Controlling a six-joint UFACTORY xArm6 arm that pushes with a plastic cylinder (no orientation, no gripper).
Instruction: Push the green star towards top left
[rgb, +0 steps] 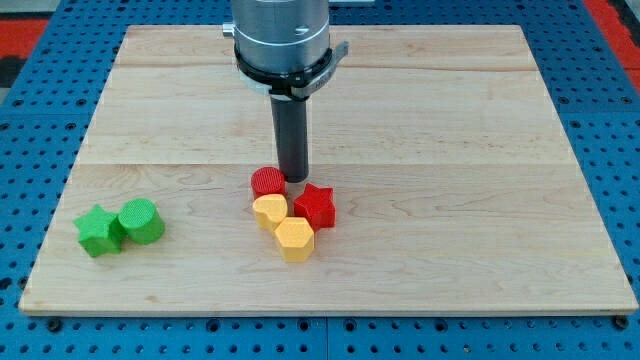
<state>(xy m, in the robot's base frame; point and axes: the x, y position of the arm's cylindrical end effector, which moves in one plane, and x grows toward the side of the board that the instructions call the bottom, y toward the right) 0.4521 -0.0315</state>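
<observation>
The arm's grey housing (281, 35) is cut off by the view's top edge above the wooden board (450, 150). My tip (293, 177) hides part of the board behind it, just beside the red cylinder (267, 182).

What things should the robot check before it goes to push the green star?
1. My tip near the green star: not ok, it sits far to the view's right, by the red cylinder.
2. Star's position known: ok, near the board's bottom left.
3. Star free of neighbours: not ok, the green cylinder touches its right side.
4. Room toward top left: ok, bare wooden board.
5. Path to the star: not ok, the green cylinder is between.
</observation>
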